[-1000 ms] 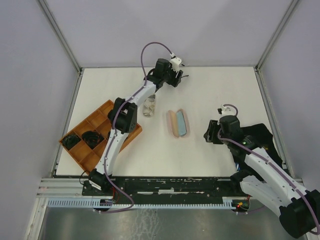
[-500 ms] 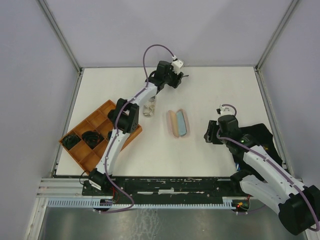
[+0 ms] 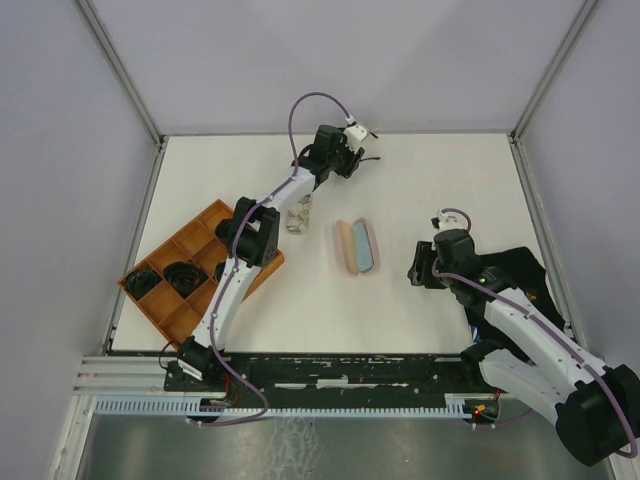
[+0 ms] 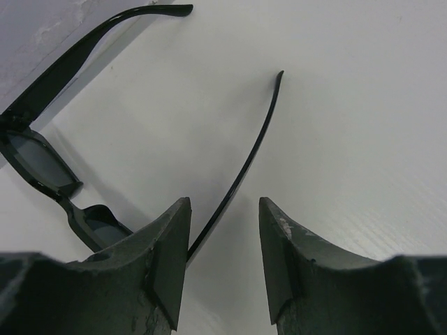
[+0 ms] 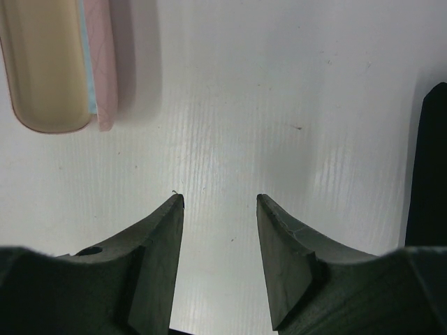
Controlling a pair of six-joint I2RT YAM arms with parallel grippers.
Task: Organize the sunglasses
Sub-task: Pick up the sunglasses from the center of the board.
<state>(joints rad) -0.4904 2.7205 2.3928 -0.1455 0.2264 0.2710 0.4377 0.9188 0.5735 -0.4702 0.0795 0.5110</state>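
White table (image 3: 450, 180), grey walls. Top view: left gripper (image 3: 362, 153) at upper centre. Left wrist: sunglasses (image 4: 42, 157) upper left, their thin arm between parted jaws; seemingly the pickup step, closing comes next. Right wrist: right gripper (image 5: 220, 202) parted, empty.

We recorded an orange compartmented tray (image 3: 200, 225) at the left edge of the white bench (image 3: 440, 180), a pink-and-blue oblong case (image 3: 357, 247) near its centre, and a black object (image 3: 522, 268) at right.
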